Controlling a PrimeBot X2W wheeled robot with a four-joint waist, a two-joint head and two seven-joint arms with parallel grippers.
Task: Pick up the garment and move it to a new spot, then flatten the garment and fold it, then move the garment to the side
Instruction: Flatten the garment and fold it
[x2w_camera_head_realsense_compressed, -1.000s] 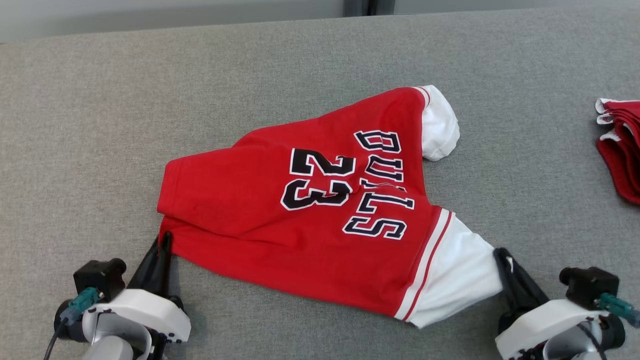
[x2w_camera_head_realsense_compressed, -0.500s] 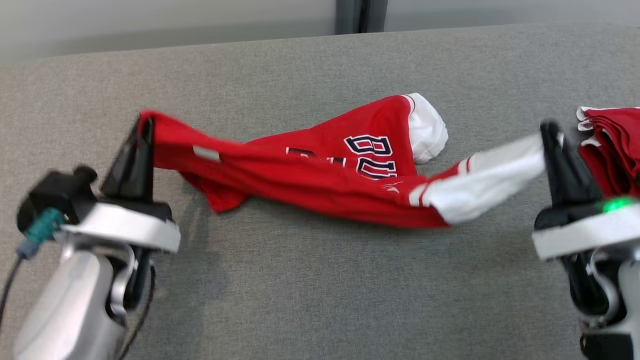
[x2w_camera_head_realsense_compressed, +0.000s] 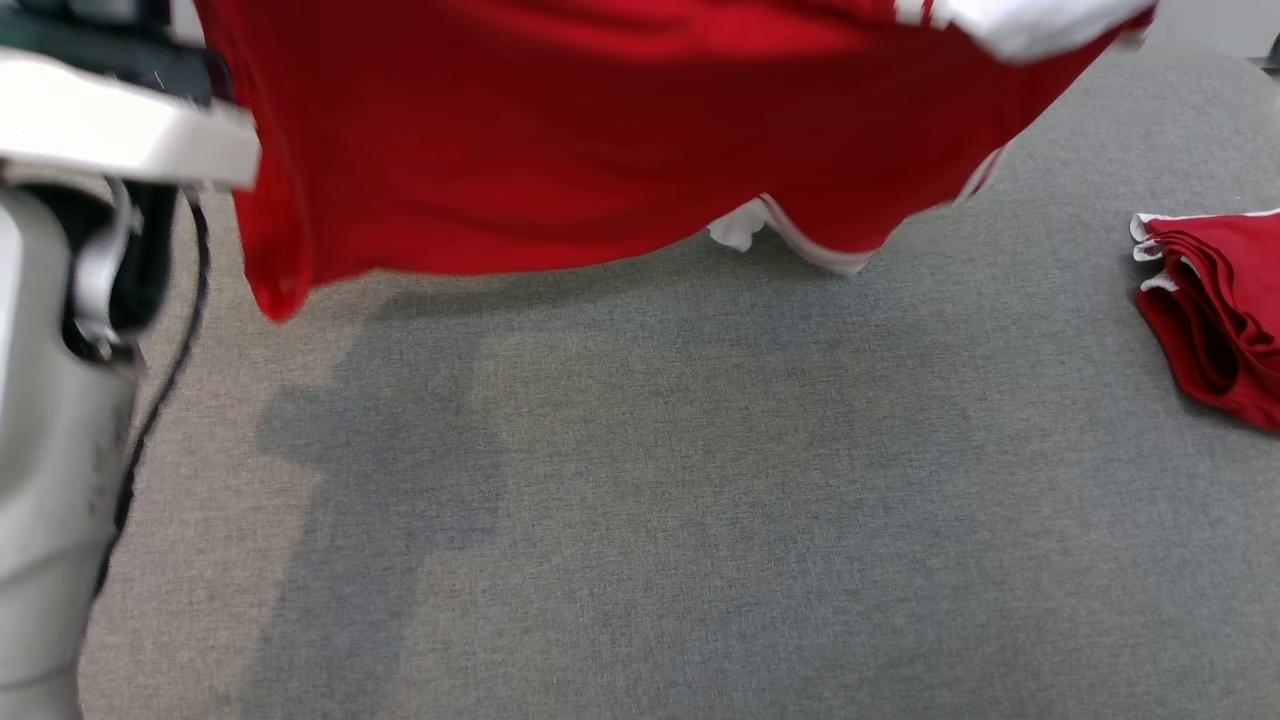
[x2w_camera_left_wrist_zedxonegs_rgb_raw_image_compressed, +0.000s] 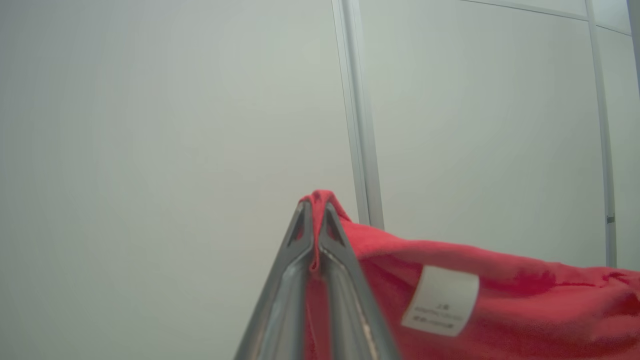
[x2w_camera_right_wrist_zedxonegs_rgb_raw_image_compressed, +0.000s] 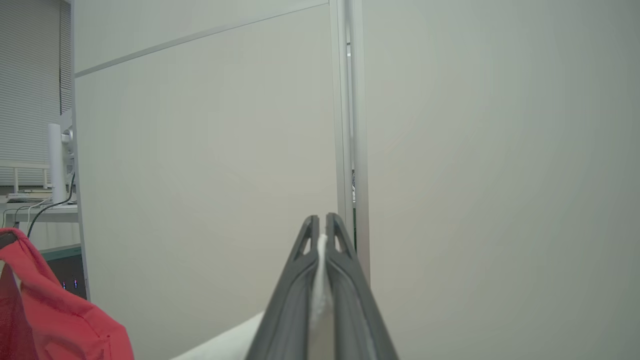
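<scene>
My left arm (x2w_camera_head_realsense_compressed: 50, 450) is nearest in the head view. Its pale forearm stands almost upright along the left edge, with the white wrist housing lying level across the top corner and a thin black cable (x2w_camera_head_realsense_compressed: 160, 390) trailing down beside it.

On the left wrist camera, the left claw (x2w_camera_left_wrist_zedxonegs_rgb_raw_image_compressed: 315, 207) is pressed together on a pinch of red hem, and a small fold of cloth pokes out past the tips. The fingers point up and outward at the wall. The right claw (x2w_camera_right_wrist_zedxonegs_rgb_raw_image_compressed: 322, 222) is clamped the same way on a strip of white fabric and is raised to face the wall too.

The red knit jersey with white sleeves (x2w_camera_head_realsense_compressed: 560, 130) hangs stretched between the two claws across the top of the head view, blurred. A white care label (x2w_camera_left_wrist_zedxonegs_rgb_raw_image_compressed: 440, 300) shows on the cloth just beside the left claw. The jersey's lower edge sags above the grey fabric-covered surface (x2w_camera_head_realsense_compressed: 700, 500), where its shadow falls. I cannot tell whether the lowest striped trim touches the surface.

Farther right, a pile of folded red garments with white trim (x2w_camera_head_realsense_compressed: 1215, 310) lies on the surface, well apart from the jersey. Beyond it all stand pale wall panels (x2w_camera_left_wrist_zedxonegs_rgb_raw_image_compressed: 150, 125).
</scene>
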